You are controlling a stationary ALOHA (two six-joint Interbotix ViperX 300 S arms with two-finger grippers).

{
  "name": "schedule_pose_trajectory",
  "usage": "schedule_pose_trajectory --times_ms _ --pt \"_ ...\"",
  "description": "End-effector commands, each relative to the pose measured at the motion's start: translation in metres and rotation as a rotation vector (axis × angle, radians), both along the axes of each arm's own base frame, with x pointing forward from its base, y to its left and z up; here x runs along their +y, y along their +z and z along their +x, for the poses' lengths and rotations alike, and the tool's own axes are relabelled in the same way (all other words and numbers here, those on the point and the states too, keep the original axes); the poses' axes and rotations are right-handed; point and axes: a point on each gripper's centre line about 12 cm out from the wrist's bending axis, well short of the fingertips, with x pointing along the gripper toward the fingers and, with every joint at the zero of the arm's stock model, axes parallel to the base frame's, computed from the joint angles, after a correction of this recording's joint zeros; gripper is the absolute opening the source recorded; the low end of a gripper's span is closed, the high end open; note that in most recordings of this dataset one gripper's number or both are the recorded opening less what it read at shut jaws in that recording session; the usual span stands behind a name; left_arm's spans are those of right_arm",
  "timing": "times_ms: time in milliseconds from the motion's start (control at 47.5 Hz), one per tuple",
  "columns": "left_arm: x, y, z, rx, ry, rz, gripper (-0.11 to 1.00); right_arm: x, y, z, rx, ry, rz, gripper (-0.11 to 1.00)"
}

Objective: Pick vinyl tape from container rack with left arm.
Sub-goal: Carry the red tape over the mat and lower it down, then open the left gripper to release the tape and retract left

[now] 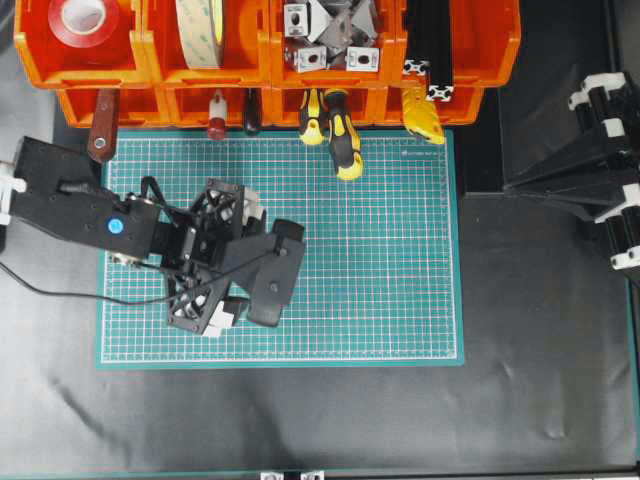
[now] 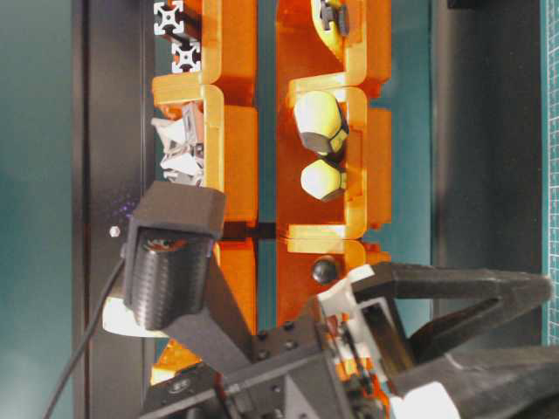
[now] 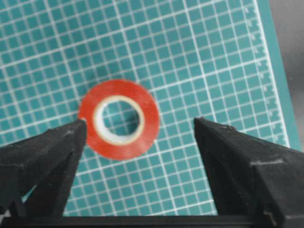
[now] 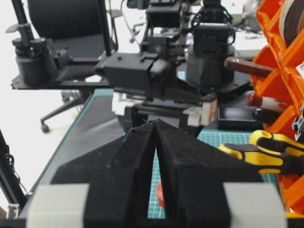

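The vinyl tape (image 3: 118, 118), a small red roll with a white core, lies flat on the green cutting mat. My left gripper (image 3: 140, 122) hangs open over it: the roll's left edge sits at the left fingertip (image 3: 78, 128), while the right finger stands well apart from it. From overhead the left gripper (image 1: 238, 262) is over the mat's left half and hides the roll. A red sliver of the tape (image 4: 160, 194) shows between my right gripper's (image 4: 156, 123) shut fingers, far off. The orange container rack (image 1: 260, 70) runs along the mat's far edge.
The rack's bins hold a larger red roll (image 1: 83, 20), a cream tape roll (image 1: 200, 30), metal brackets (image 1: 330, 35) and black extrusions (image 1: 430, 50). Yellow-black screwdriver handles (image 1: 340, 130) stick out onto the cutting mat (image 1: 380, 250). The right arm (image 1: 590, 150) rests at the right edge.
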Motion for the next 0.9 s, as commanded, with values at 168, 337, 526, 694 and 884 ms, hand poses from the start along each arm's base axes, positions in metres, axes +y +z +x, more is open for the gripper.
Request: schedule_pose_trajectory --times_ms 168,337,526,694,884 --pt "0.006 0.09 -0.027 -0.225 0.055 -0.081 0.86 0.0 0.008 0.002 -0.012 -0.002 0.002 0.01" --pt "0.012 0.133 -0.064 -0.353 0.071 -0.129 0.86 -0.001 0.007 0.002 0.008 -0.008 -0.001 0.01" --pt "0.019 0.167 -0.107 -0.484 0.072 -0.169 0.86 -0.003 0.008 0.001 0.003 -0.018 0.0 0.01" --pt "0.025 0.181 -0.139 -0.573 0.069 -0.199 0.86 -0.007 0.005 0.001 0.026 -0.034 -0.003 0.01" --pt "0.032 0.2 -0.174 -0.693 0.063 -0.226 0.86 -0.008 0.005 0.0 0.033 -0.041 -0.004 0.01"
